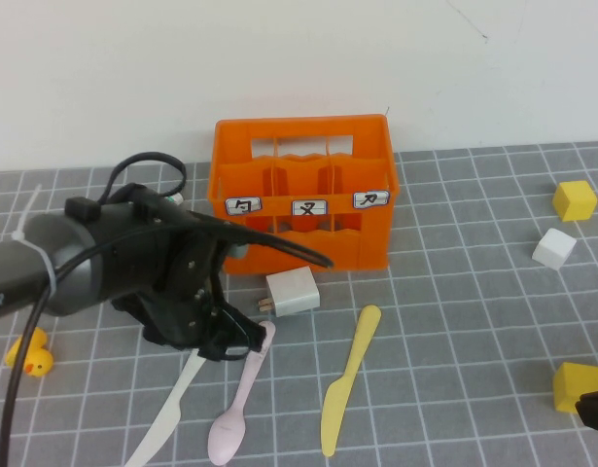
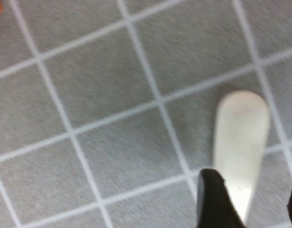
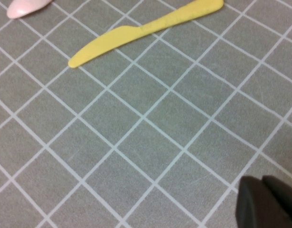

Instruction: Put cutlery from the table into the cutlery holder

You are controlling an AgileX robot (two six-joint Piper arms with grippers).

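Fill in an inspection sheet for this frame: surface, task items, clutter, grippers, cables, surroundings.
Surface: grey table with white grid lines, flat.
Task items: orange cutlery holder upright at the back, three labels on its front; cream-white knife, pink spoon and yellow knife all lie on the table in front of it.
Clutter: white block by the holder; two yellow cubes and a white cube on the right; yellow duck on the left.
Grippers: left gripper low over the spoon and cream-white knife handles, open around a pale handle end; right gripper parked at the table's right edge.
Cables: black cable looped over the left arm.
Surroundings: plain white wall.
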